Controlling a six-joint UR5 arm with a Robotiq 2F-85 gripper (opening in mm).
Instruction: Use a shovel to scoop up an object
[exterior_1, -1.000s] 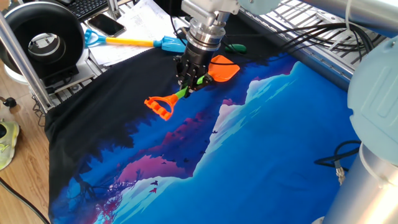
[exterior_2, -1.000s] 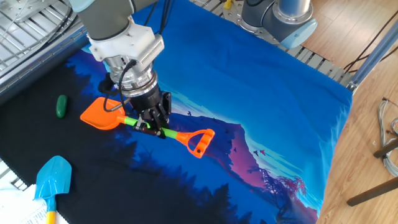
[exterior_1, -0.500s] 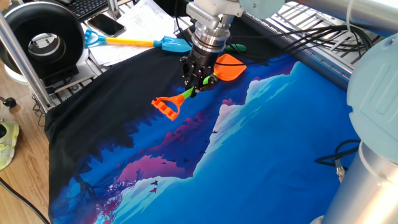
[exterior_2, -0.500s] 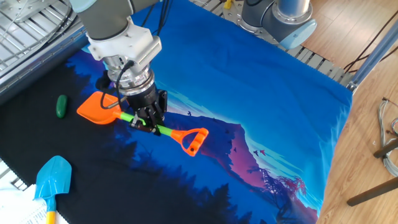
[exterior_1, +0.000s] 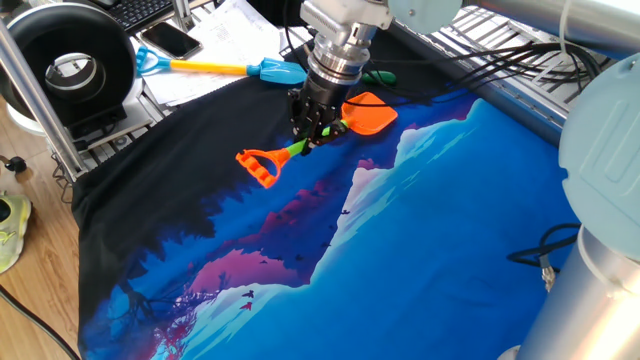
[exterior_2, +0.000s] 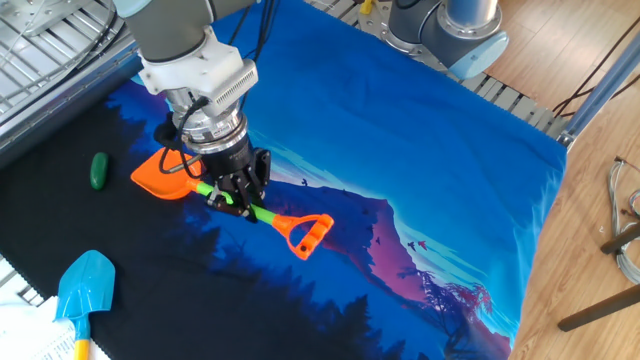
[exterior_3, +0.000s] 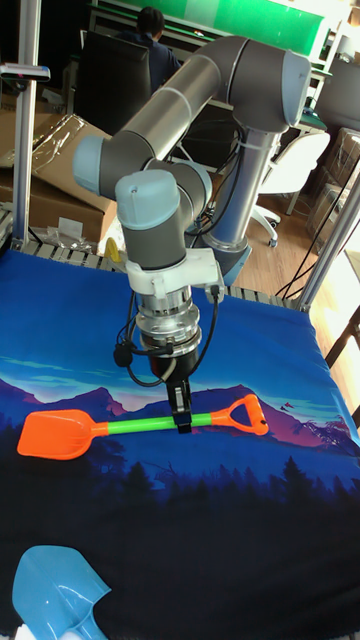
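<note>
We see the gripper (exterior_2: 234, 197) pointing down with its two fingers clamped on the lime-green shaft of the shovel (exterior_2: 240, 205), roughly at the shaft's middle. In the tall fixed view the same grip shows plainly: the dark fingers (exterior_3: 181, 412) pinch the green rod of the shovel (exterior_3: 140, 426), which runs nearly level across the picture, orange scoop blade to one side and orange D-shaped handle to the other. In one fixed view the gripper (exterior_1: 312, 132) holds the shovel (exterior_1: 300, 148) with the handle end tilted a little lower than the blade. We cannot tell for certain whether the blade touches the cloth or hangs just above it.

The object (exterior_2: 98, 170), a small dark green oval piece, lies on the dark part of the printed cloth (exterior_2: 420, 150), near the blade's tip but apart from it. In one fixed view the object (exterior_1: 378, 76) peeks out just beyond the blade, partly hidden by the arm.

A second toy shovel with a blue blade (exterior_2: 84, 285) and yellow shaft rests at the cloth's edge, well apart from the gripper. Past it in one fixed view we see the blue-bladed shovel (exterior_1: 215, 68) lying on papers beside a smartphone (exterior_1: 170, 40) and a black round device (exterior_1: 70, 70).
</note>
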